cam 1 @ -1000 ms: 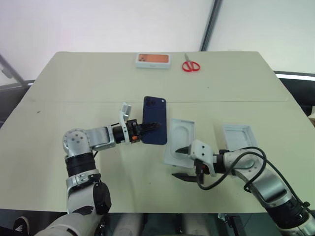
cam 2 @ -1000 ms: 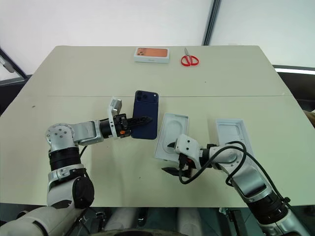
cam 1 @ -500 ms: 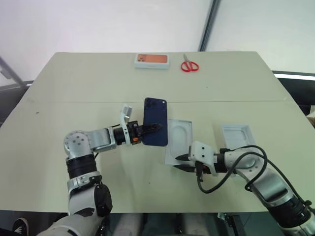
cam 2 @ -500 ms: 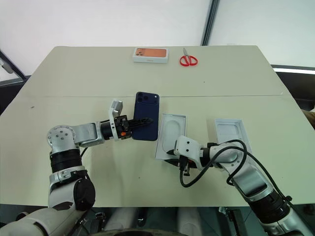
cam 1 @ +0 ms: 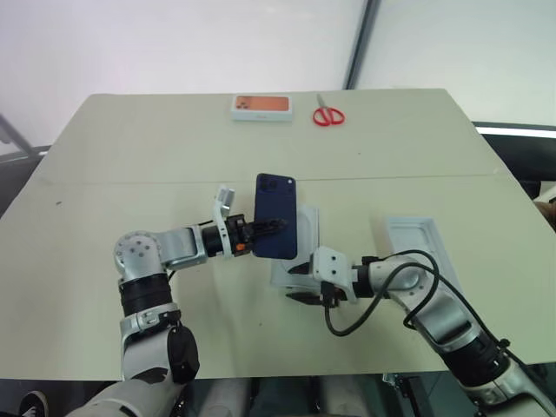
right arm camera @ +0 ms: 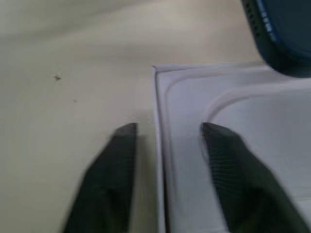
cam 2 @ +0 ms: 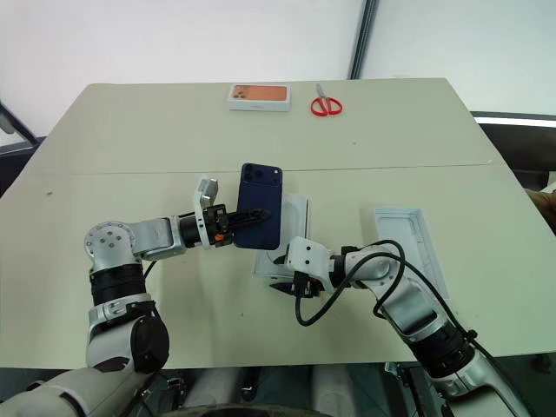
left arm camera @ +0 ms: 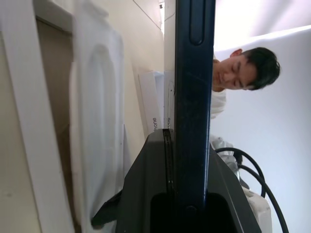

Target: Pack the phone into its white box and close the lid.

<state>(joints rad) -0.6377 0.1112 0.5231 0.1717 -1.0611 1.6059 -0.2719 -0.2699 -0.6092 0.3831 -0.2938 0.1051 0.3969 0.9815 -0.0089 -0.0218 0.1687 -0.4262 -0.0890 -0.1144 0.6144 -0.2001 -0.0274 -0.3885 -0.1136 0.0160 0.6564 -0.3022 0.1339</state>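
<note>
Phone is held flat, clamped between the left fingers; right fingers, spread wide, straddle the white insert's edge.

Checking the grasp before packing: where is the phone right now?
In the left eye view the phone is held flat above mid-table, clamped by the left gripper, just left of the white insert.

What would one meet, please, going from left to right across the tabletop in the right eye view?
Left claw → phone → right claw → red scissors → open white box.
</note>
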